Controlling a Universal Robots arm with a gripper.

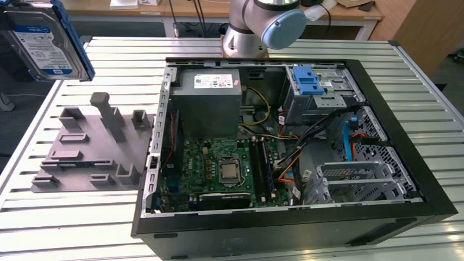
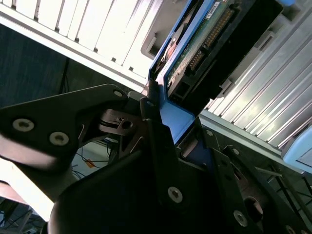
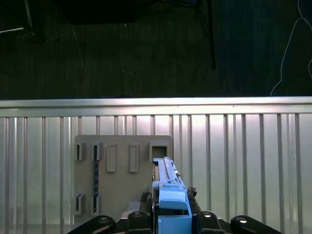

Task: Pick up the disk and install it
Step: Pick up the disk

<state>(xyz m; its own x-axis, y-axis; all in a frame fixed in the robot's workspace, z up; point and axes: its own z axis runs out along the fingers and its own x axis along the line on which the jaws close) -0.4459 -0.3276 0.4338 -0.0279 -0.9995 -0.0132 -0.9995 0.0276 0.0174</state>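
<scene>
1. As I watch the second wrist view, the gripper (image 2: 178, 124) has its fingers (image 2: 158, 146) clamped tight on the blue carrier edge of the disk (image 2: 207, 44). I see no gap between them and the plastic.
2. I read the disk as held in the air, touching nothing but the gripper. The first wrist view shows it edge-on, with the blue carrier sticking out between the fingers.
3. From the exterior view, the disk sits high at the exterior view's left, its white-and-blue label facing the camera, well above the table (image 1: 73, 217).
4. Below the disk lies a grey slotted fixture (image 3: 122, 170), flat on the table's metal slats.
5. Toward the exterior view's right, just beside the fixture, an open computer case (image 1: 290, 234) lies on its side, well apart from the disk.
6. Inside the case I make out a grey power supply (image 1: 210, 103), a green motherboard (image 1: 217, 174) and a blue-latched drive cage (image 1: 319, 89).
7. Farthest back, the arm's base (image 1: 246, 38) stands behind the case.
</scene>
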